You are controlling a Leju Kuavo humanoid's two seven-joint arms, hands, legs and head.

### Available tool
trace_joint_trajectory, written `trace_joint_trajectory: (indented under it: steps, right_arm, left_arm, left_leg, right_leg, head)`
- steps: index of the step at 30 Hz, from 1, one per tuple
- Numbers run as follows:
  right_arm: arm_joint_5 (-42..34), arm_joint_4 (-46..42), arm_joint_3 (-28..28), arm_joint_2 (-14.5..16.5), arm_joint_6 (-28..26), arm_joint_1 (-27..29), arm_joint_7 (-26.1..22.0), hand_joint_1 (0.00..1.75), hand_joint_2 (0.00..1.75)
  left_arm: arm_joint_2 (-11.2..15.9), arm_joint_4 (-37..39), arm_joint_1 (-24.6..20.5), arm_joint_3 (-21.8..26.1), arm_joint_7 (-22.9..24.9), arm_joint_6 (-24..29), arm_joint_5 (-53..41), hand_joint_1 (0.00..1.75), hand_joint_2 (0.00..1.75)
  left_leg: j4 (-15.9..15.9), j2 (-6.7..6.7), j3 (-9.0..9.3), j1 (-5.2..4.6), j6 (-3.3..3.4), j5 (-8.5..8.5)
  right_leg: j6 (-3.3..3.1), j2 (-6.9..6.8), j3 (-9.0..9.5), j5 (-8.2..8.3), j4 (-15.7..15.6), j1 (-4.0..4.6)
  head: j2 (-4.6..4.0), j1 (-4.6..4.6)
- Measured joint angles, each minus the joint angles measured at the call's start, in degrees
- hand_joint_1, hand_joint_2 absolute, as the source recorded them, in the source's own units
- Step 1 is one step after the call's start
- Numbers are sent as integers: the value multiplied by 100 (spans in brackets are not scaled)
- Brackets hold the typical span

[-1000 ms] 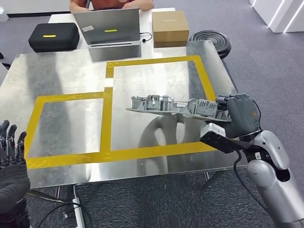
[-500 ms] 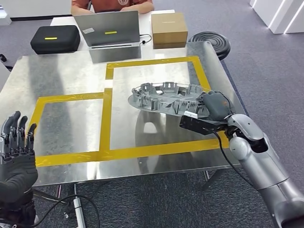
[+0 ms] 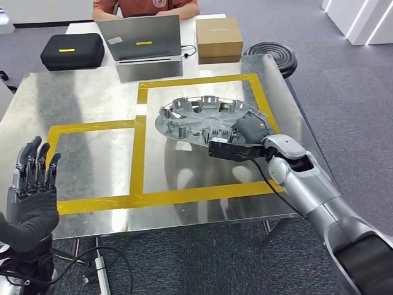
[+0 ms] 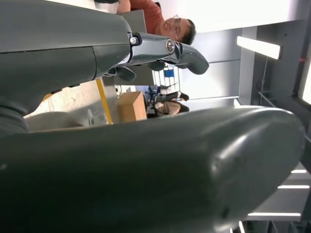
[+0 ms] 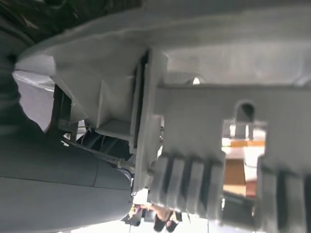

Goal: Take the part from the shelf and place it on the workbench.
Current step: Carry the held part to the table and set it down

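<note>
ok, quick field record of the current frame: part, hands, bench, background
part: grey round ribbed part, over the larger yellow-taped square; contact with bench not clear
right hand: right hand holds the part at its near right rim
left hand: left hand raised off the near left bench corner, fingers apart, holds nothing
bench: metal workbench
background: laptop, black case, cardboard box, seated person

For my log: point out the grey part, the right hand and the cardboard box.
grey part (image 3: 204, 117), head view, ribbed inner face.
right hand (image 3: 250, 129), head view, back of hand.
cardboard box (image 3: 218, 34), head view, top.
</note>
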Motion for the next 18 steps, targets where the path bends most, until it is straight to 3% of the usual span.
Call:
trace_joint_trajectory:
  steps: [4, 7, 8, 11, 18]
  right_arm:
    - [2, 534, 151, 185, 60, -237, 5, 175, 175]
    - [11, 954, 273, 330, 197, -433, 95, 44, 175]
    - [21, 1097, 313, 379, 249, -499, 147, 0, 131]
    - [48, 1470, 420, 502, 369, -684, 266, 0, 0]
    - [-109, 1873, 526, 646, 469, -950, 261, 0, 0]
  left_arm:
    - [21, 70, -56, -42, 3, -1, 28, 0, 0]
    - [43, 131, -120, -86, 4, 2, 55, 0, 0]
    - [48, 150, -136, -99, 4, 5, 59, 0, 0]
    - [55, 197, -163, -123, 4, 17, 62, 0, 0]
    - [64, 258, -251, -143, 108, 92, 103, 0, 0]
  left_leg:
    - [0, 0, 6, 0, -1, 0]
    - [0, 1, 16, 0, -1, 0]
    - [0, 1, 20, 0, -1, 0]
    - [0, 1, 28, 0, -1, 0]
    - [1, -2, 51, -1, -2, 0]
  right_leg:
    - [0, 0, 7, 0, 0, 0]
    - [0, 3, 17, 0, 0, 0]
    - [0, 3, 21, 0, 0, 0]
    - [0, 2, 29, 0, -1, 0]
    - [0, -6, 55, 0, -2, 0]
  head:
    - [0, 0]
    - [0, 2]
    - [0, 1]
    - [0, 1]
    - [0, 1]
